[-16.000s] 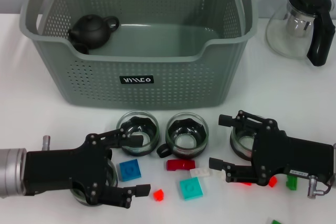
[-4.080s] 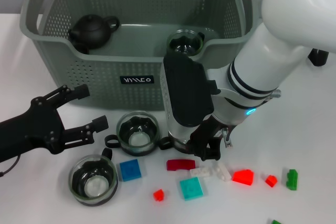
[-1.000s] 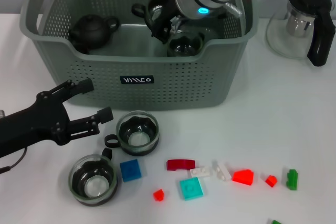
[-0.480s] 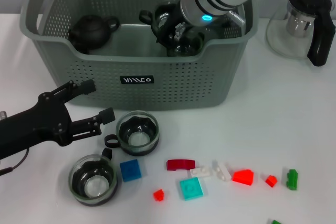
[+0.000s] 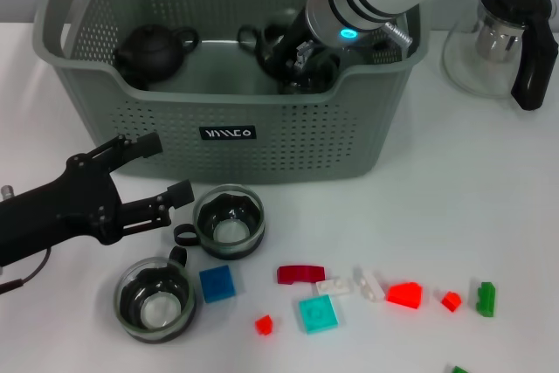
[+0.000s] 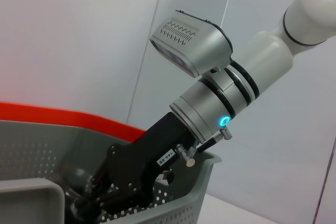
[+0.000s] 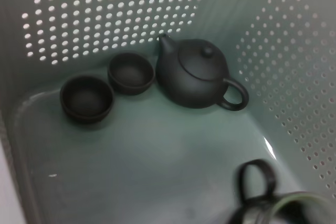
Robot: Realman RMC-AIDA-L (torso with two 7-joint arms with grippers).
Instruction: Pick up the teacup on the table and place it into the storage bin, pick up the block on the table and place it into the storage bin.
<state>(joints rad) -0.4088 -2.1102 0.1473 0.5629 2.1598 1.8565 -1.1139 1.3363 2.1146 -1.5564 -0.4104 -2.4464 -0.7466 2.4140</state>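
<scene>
The storage bin [image 5: 262, 141], grey and perforated, stands at the back. Inside it, my right gripper [image 5: 290, 51] is shut on a glass teacup [image 5: 272, 44], whose handle points toward a black teapot [image 5: 153, 48]. The right wrist view shows that teacup [image 7: 265, 203] just above the bin floor [image 7: 136, 166]. Another glass teacup [image 5: 229, 220] rests on the table in front of the bin, and a third [image 5: 157, 299] is nearer me. My left gripper [image 5: 166, 166] hovers open, just left of the closer-to-bin cup. A blue block [image 5: 217, 284] and a teal block [image 5: 317, 313] lie near the front.
Two small dark cups [image 7: 86, 98] sit beside the teapot [image 7: 197, 80] in the bin. A glass pitcher [image 5: 502, 41] with a black handle stands at the back right. Several small red, white and green blocks [image 5: 403, 294] are scattered to the front right. The left wrist view shows the right arm [image 6: 231, 98] reaching over the bin rim [image 6: 199, 182].
The right gripper has sunk lower into the bin with the glass teacup. The left gripper has edged slightly right toward the cups on the table.
</scene>
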